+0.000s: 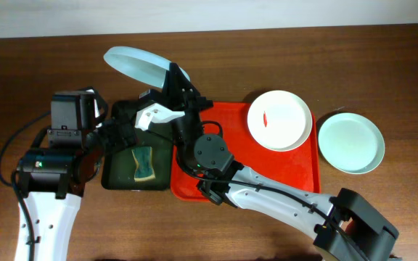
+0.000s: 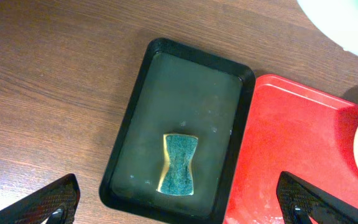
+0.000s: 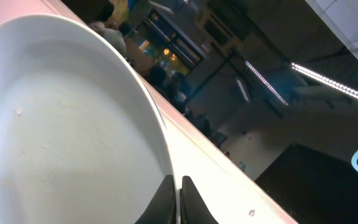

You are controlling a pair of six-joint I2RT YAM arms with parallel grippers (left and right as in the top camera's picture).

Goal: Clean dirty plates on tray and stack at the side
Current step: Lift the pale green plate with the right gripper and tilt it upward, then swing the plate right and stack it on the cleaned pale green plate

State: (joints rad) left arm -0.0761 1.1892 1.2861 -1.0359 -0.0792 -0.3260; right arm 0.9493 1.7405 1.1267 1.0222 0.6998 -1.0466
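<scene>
My right gripper (image 1: 171,75) is shut on the rim of the pale blue plate (image 1: 138,65) and holds it tilted in the air above the table's back, left of the red tray (image 1: 296,170). In the right wrist view the fingers (image 3: 174,198) pinch the plate's rim (image 3: 61,124). The white plate (image 1: 279,119) with a red smear lies on the red tray's back right corner. The mint green plate (image 1: 350,143) lies on the table right of the tray. My left gripper (image 2: 179,208) is open and empty above the dark green tray (image 2: 135,106).
A green and yellow sponge (image 1: 144,163) lies in the dark green tray (image 1: 109,170), which stands against the red tray's left side; the sponge also shows in the left wrist view (image 2: 179,163). The right arm crosses over the red tray's front left.
</scene>
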